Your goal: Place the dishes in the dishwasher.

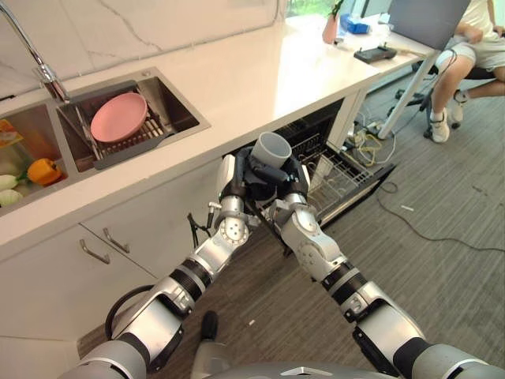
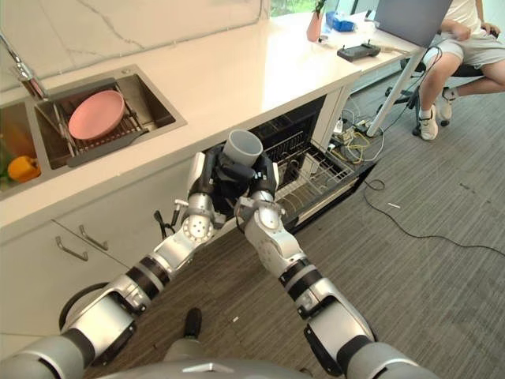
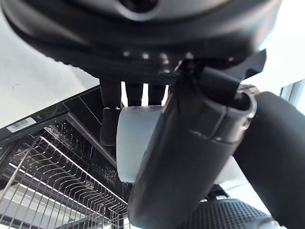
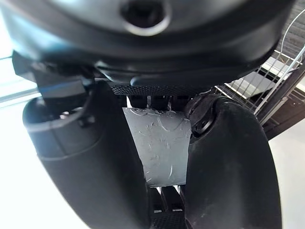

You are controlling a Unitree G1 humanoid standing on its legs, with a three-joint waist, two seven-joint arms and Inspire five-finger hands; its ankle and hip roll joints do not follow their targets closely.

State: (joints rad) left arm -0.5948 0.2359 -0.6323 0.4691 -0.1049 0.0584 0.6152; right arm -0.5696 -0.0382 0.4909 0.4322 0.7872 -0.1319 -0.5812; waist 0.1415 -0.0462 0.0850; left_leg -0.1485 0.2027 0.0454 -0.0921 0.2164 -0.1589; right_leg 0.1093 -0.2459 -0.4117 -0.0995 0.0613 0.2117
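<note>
Cup: grey cup (image 1: pixel 272 150), mouth up and tilted a little, between both robot hands in front of the surface edge, above the open dishwasher.
Left robot hand: left robot hand (image 1: pixel 239 175) on the cup's left side; in the left wrist view fingers (image 3: pixel 110 121) and thumb are curled round the cup wall, clamped on it.
Right robot hand: right robot hand (image 1: pixel 290 183) on the cup's right side, fingers closing on the cup; in the right wrist view the textured grey wall (image 4: pixel 161 143) sits between thumb and fingers, not yet clamped.
Dishwasher: dishwasher (image 1: pixel 316 133) under the surface, door down, wire rack (image 1: pixel 338 178) pulled out just to the right of the hands.
Surface: white surface (image 1: pixel 260 75) with a sink (image 1: pixel 170 99) set into it at the left.
Plate: pink plate (image 1: pixel 118 117) lying tilted on a dark drainer inside the sink, well apart from the hands.
Other sink items: orange pepper (image 1: pixel 43 170) in the left basin, near pale vegetables.
Tap: metal tap (image 1: pixel 35 59) behind the sink.
Background: a person (image 1: pixel 473 47) seated at far right, near a desk with a laptop.
</note>
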